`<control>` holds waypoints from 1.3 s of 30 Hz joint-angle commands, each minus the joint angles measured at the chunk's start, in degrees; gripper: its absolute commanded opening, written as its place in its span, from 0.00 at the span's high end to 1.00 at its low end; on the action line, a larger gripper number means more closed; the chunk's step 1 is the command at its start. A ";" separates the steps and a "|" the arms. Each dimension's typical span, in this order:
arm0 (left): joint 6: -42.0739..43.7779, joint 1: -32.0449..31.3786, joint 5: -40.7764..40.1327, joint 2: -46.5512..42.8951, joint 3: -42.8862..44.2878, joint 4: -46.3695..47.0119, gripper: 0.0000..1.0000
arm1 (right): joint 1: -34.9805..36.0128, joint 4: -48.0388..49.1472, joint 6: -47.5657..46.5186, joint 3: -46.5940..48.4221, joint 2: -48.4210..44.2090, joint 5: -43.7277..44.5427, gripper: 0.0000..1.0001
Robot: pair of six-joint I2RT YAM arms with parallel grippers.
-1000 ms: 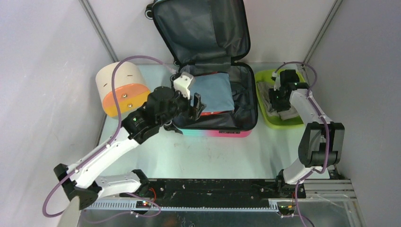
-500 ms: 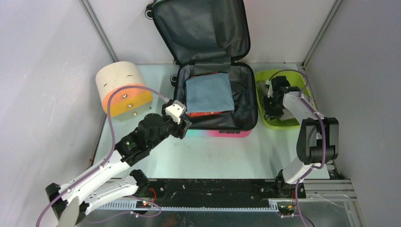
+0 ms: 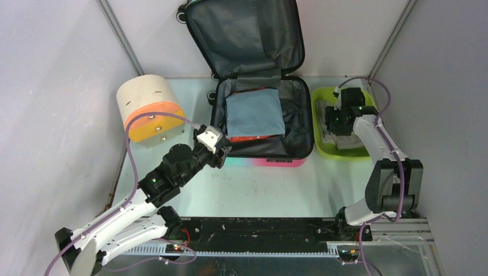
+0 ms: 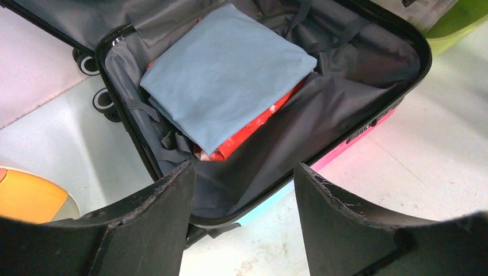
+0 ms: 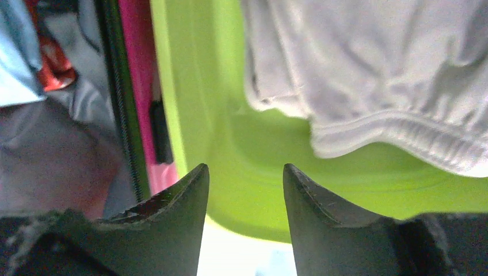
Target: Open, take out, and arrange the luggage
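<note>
A red item (image 4: pixel 253 129) lies mostly hidden under the folded blue cloth (image 4: pixel 227 75). I see only a pink-to-teal strip of the luggage (image 3: pixel 270 163) shell, and my right wrist view is blurred. The left jaws stand wide apart and empty, with the open luggage just ahead of them on the bench (image 3: pixel 259 190). The right jaws are apart, gripping nothing, over the lime-green tub (image 5: pixel 230 144) wall, with white fabric (image 5: pixel 374 75) just beyond.
</note>
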 commanded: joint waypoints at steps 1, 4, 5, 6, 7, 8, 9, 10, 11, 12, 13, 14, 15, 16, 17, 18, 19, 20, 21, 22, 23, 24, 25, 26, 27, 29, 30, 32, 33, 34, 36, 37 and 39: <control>-0.01 -0.29 -0.17 -1.04 0.18 4.10 0.30 | -0.81 5.62 -5.17 2.19 0.67 4.21 0.45; -0.05 -0.23 -0.40 -1.13 0.21 4.09 0.30 | -0.71 6.48 -6.72 2.75 3.14 6.46 0.36; 0.09 -0.29 -1.05 -1.13 0.21 4.05 0.30 | -0.74 6.62 -7.63 2.95 4.38 7.07 0.33; 0.31 -0.30 -1.41 -1.07 0.26 3.93 0.30 | -0.74 7.05 -8.78 2.96 5.03 7.06 0.32; 0.50 -0.24 -2.16 -0.99 0.37 3.75 0.30 | -0.73 7.30 -9.19 3.07 6.29 6.84 0.32; 0.59 -0.23 -2.53 -0.98 0.45 3.46 0.30 | -0.73 7.58 -9.87 3.25 6.99 6.65 0.31; 0.72 -0.24 -3.17 -1.07 0.46 3.50 0.30 | -0.55 7.74 -10.22 3.33 8.34 6.23 0.31; 0.83 -0.23 -3.34 -1.15 0.39 3.62 0.30 | -0.42 8.17 -10.85 3.47 8.99 6.21 0.31; 1.07 -0.22 -3.81 -1.21 0.30 3.93 0.30 | -0.06 8.43 -11.19 3.53 10.33 6.56 0.30; 1.09 -0.26 -4.06 -1.22 0.24 4.06 0.30 | 0.13 8.83 -11.97 3.78 11.08 6.95 0.30; 1.19 -0.29 -4.80 -1.18 0.27 4.00 0.30 | 0.76 9.01 -12.41 3.95 12.48 7.74 0.30; 1.24 -0.30 -5.36 -1.11 0.40 3.96 0.30 | 1.03 8.98 -13.25 4.41 13.99 8.62 0.30; 1.22 -0.30 -5.58 -1.11 0.44 3.86 0.30 | 1.75 8.92 -13.62 4.62 14.67 9.11 0.30; 1.26 -0.30 -5.93 -1.17 0.49 3.85 0.30 | 2.10 8.81 -14.08 5.06 16.21 10.92 0.30; 1.39 -0.24 -6.09 -1.36 0.44 3.97 0.30 | 2.75 8.26 -14.25 5.39 17.01 11.89 0.30; 1.43 -0.23 -6.25 -1.47 0.40 4.03 0.30 | 3.03 8.04 -14.67 5.80 18.31 13.61 0.30; 1.61 -0.26 -6.38 -1.70 0.35 4.04 0.30 | 3.42 7.80 -14.80 5.84 18.85 14.25 0.31; 1.67 -0.28 -6.46 -1.82 0.32 4.02 0.30 | 3.47 7.77 -14.79 5.83 19.69 14.77 0.32; 1.68 -0.26 -6.53 -1.97 0.26 3.90 0.30 | 3.48 7.78 -14.61 5.86 20.03 14.70 0.34; 1.66 -0.24 -6.62 -2.08 0.29 3.87 0.30 | 3.45 7.80 -14.48 5.88 20.27 14.09 0.37; 1.72 -0.22 -6.61 -2.38 0.30 3.77 0.30 | 3.42 7.70 -14.18 5.88 20.27 13.83 0.46; 1.68 -0.26 -6.65 -2.46 0.30 3.71 0.30 | 3.41 7.49 -14.00 5.93 19.87 13.24 0.52; 1.79 -0.25 -6.67 -2.74 0.26 3.74 0.30 | 3.45 6.97 -13.44 5.91 19.50 12.96 0.68; 1.76 -0.23 -6.79 -2.91 0.18 3.74 0.30 | 3.59 6.64 -13.10 5.93 18.23 12.19 0.76; 1.83 -0.22 -6.91 -3.14 0.11 3.74 0.30 | 3.58 5.90 -12.43 5.91 17.36 11.43 0.91; 1.92 -0.28 -7.13 -3.31 0.00 3.59 0.30 | 3.52 4.69 -11.42 5.96 14.90 8.41 1.00; 1.96 -0.28 -7.24 -3.37 0.25 3.36 0.30 | 3.39 4.23 -11.04 5.95 13.37 6.83 1.00; 1.99 -0.26 -7.17 -3.83 0.39 2.90 0.30 | 3.02 2.60 -9.62 5.89 11.51 5.31 1.00; 2.04 -0.24 -7.15 -4.02 0.30 3.03 0.30 | 2.90 1.57 -8.55 5.91 11.10 4.34 1.00; 2.07 -0.24 -7.20 -4.50 0.06 3.13 0.30 | 2.77 1.00 -8.02 5.94 10.46 3.06 1.00; 2.32 -0.28 -7.16 -4.97 -0.18 3.16 0.30 | 2.74 -0.47 -6.45 5.95 10.24 1.82 1.00; 2.55 -0.25 -7.16 -5.08 -0.32 3.10 0.30 | 2.77 -0.76 -4.79 5.86 10.42 1.45 1.00; 3.36 -0.24 -7.55 -5.12 -0.41 2.80 0.30 | 2.74 -1.39 -2.75 5.88 12.03 -0.54 0.99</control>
